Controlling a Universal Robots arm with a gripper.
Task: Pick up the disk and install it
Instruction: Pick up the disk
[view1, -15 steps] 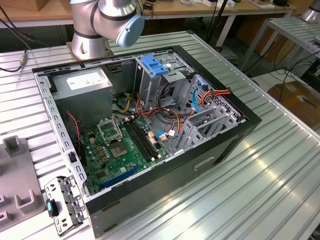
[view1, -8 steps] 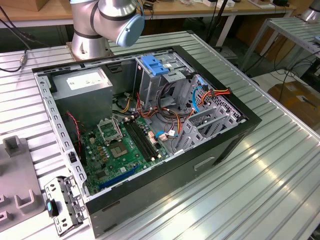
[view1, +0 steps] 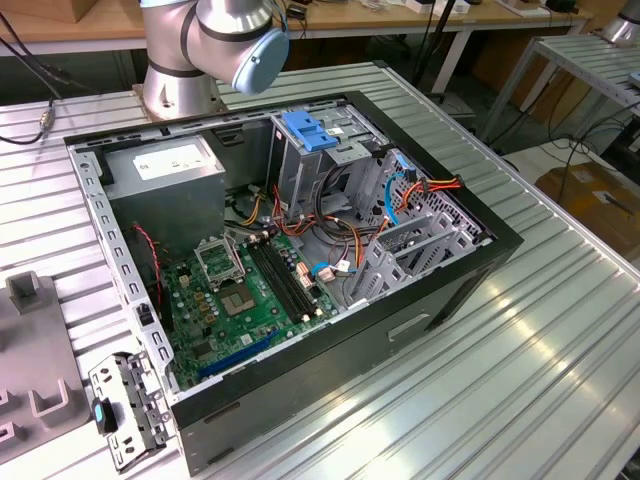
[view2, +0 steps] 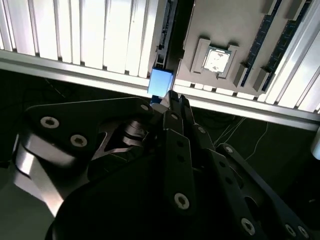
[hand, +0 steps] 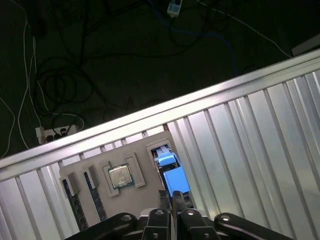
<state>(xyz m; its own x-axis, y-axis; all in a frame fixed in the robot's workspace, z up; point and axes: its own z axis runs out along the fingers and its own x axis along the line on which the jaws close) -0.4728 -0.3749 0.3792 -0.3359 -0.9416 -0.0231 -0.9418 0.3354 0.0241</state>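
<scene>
In the first wrist view the gripper (hand: 172, 196) hangs, jaws drawn narrow, at the near end of the disk (hand: 170, 172), which stands on edge in a grey tray (hand: 125, 200) beside a processor chip (hand: 120, 176); contact is unclear. The exterior view shows the open computer case (view1: 400, 330) on the counter (view1: 540, 380)

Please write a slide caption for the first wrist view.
Tool at the blue-railed disk, seated in a grey tray beside a processor chip.
</scene>
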